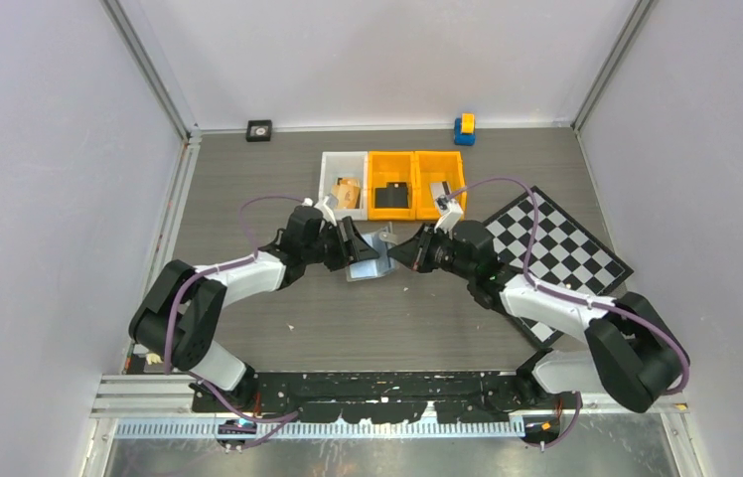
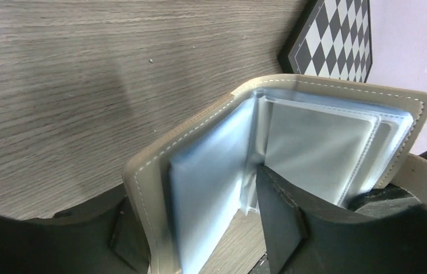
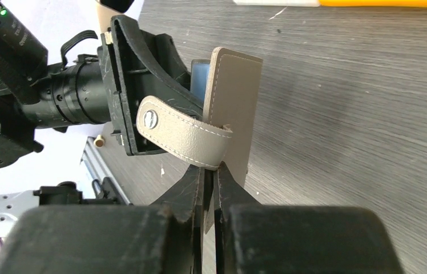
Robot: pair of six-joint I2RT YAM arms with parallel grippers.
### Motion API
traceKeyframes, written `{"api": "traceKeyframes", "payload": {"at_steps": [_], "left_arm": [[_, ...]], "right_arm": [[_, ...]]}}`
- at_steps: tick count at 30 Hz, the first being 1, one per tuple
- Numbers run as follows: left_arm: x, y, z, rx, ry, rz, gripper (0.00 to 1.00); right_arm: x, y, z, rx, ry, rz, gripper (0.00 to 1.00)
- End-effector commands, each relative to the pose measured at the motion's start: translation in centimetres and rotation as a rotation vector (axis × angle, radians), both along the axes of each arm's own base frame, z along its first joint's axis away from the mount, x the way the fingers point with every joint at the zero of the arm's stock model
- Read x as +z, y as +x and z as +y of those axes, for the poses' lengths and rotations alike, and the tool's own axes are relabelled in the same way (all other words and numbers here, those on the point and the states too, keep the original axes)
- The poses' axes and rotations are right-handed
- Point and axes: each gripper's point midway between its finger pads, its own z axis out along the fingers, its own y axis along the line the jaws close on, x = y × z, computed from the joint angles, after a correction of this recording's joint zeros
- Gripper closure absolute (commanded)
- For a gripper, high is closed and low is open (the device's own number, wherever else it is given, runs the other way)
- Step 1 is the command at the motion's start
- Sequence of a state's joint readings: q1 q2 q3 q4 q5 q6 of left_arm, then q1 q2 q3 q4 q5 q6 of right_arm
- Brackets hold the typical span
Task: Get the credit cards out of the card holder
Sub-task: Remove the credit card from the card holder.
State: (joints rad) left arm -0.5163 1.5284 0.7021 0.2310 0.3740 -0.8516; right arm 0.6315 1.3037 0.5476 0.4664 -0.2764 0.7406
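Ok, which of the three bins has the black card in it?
The middle bin, orange, between the white bin and the other orange bin. Only it holds a black card; their contents look paler.

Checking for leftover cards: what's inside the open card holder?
Inside the card holder, only pale translucent sleeves show; no coloured card visible. A finger of the left gripper covers the lower sleeves, so those can't be checked.

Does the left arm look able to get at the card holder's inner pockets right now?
Probably yes. The right gripper pinches one cover of the card holder, which stands open, and the open left gripper has one finger in against the clear pockets. Nothing blocks them.
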Motion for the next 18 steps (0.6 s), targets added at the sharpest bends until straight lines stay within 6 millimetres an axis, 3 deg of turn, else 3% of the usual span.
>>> {"api": "traceKeyframes", "payload": {"at_steps": [1, 10, 15, 18], "left_arm": [[1.5, 1.2, -0.2, 0.026, -0.004, -0.048, 0.37], [1.2, 1.5, 0.0, 0.031, -0.002, -0.032, 0.59], [1.6, 1.8, 1.3, 0.073, -0.006, -0.042, 0.55], [1.8, 1.9, 1.6, 0.081, -0.006, -0.057, 0.66]], "right_arm": [[4.4, 0.9, 0.0, -0.055, 0.01, -0.111, 0.99], [4.0, 1.5, -2.0, -0.152, -0.057, -0.122, 0.99], [4.2, 2.1, -4.3, -0.264, -0.09, -0.145, 1.0], [4.5, 2.0, -4.7, -0.279, -0.09, -0.158, 1.0]]}}
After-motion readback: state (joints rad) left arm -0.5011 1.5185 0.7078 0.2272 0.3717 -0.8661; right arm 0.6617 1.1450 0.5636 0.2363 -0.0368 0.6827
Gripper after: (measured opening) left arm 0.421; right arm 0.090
